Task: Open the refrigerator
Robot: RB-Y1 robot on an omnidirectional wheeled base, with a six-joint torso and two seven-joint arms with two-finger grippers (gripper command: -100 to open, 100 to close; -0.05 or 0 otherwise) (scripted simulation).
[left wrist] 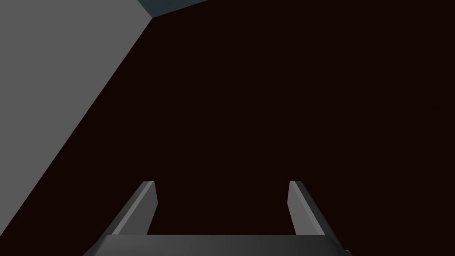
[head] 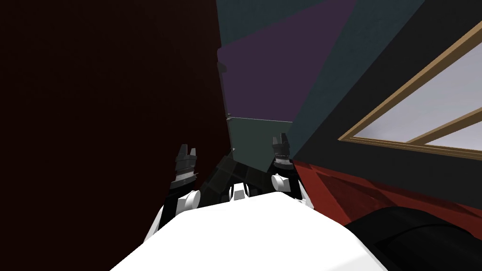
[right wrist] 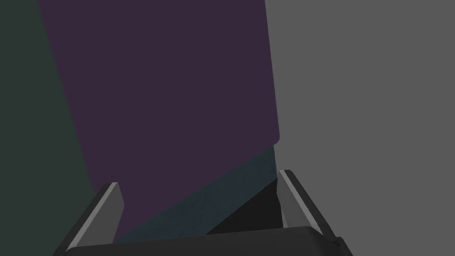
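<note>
A tall dull purple panel [head: 263, 80] with a rounded corner rises ahead of me, and I take it for the refrigerator's front [right wrist: 169, 98]. A small dark fitting [head: 221, 68] sits on its left edge. I cannot make out a handle. Left of it stands a broad, very dark maroon surface [head: 103, 103]. My left gripper [head: 187, 148] is raised in front of that maroon surface [left wrist: 289, 98]; this gripper [left wrist: 222, 182] is open, with nothing between its fingers. My right gripper [head: 281, 136] points at the purple panel's lower part, and it [right wrist: 198, 177] is open and holds nothing.
A window with a light wooden frame [head: 423, 117] is set in the dark wall to my right. Below it lies a red surface [head: 357, 188] and a black rounded shape [head: 414, 235]. Plain grey planes [left wrist: 53, 89] [right wrist: 364, 111] flank both grippers.
</note>
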